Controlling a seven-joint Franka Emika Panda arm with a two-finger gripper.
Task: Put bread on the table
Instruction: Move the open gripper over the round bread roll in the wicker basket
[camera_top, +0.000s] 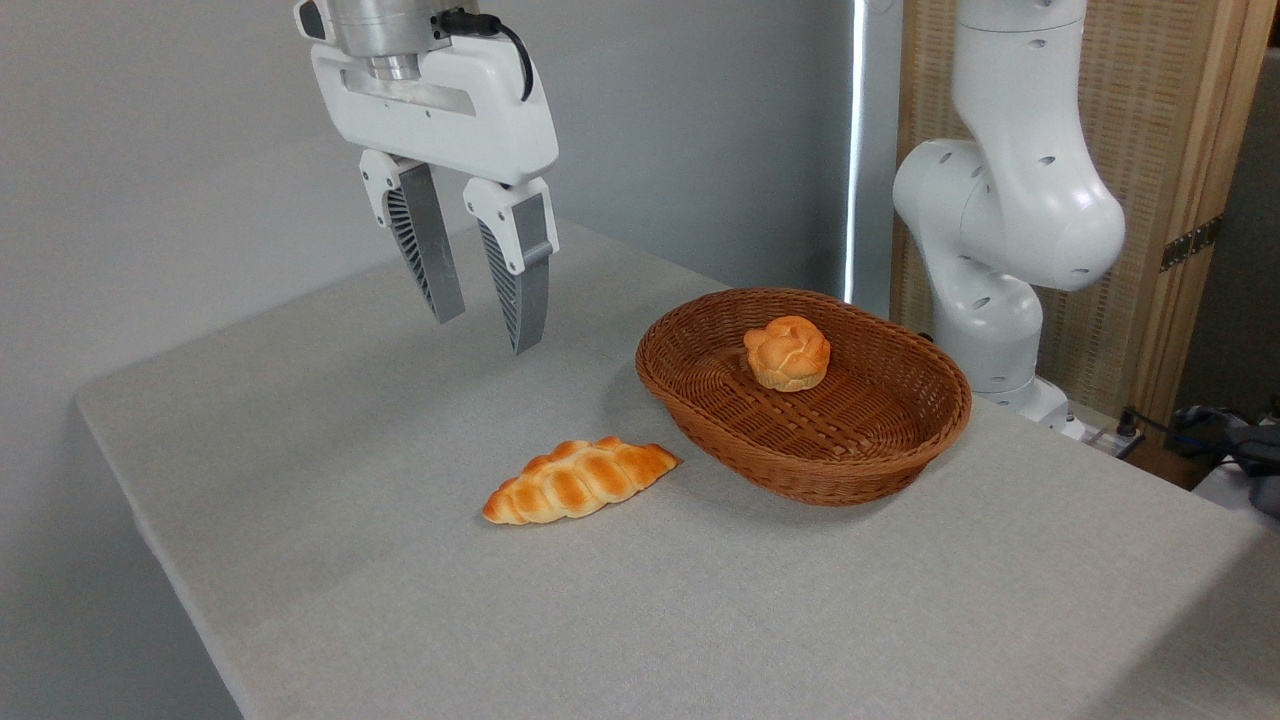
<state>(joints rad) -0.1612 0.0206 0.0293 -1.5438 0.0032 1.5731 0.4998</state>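
- Nearest the camera and largest of all, 1 table (400, 600) with a light grey fabric-textured top and rounded corners fills most of the view; 1 basket and 1 loaf rest on it.
- 1 white robot arm (1010, 210) rises at the far right edge of the table, its rounded joints stacked upright in front of a woven wall panel with a wooden frame.
- 1 brown oval wicker basket (870, 450) sits on the table right of centre, just in front of the arm's base.
- 1 gripper (486, 318) hangs above the far left part of the table, well apart from the basket. Its 2 ribbed grey fingers (425, 240) point down with a modest gap between them, and nothing is held; the tips are clear of the tabletop.
- 1 long braided loaf (578, 481) with pointed ends lies flat on the table, just beside the basket's near-left wall, 1 tip close to the wicker.
- 1 bread (787, 352), a small round golden-orange bun with a knotted top, sits inside the basket toward its far side, resting on the woven floor. It is not on the table surface.
- Some dark cables (1200, 430) lie off the table at the far right.
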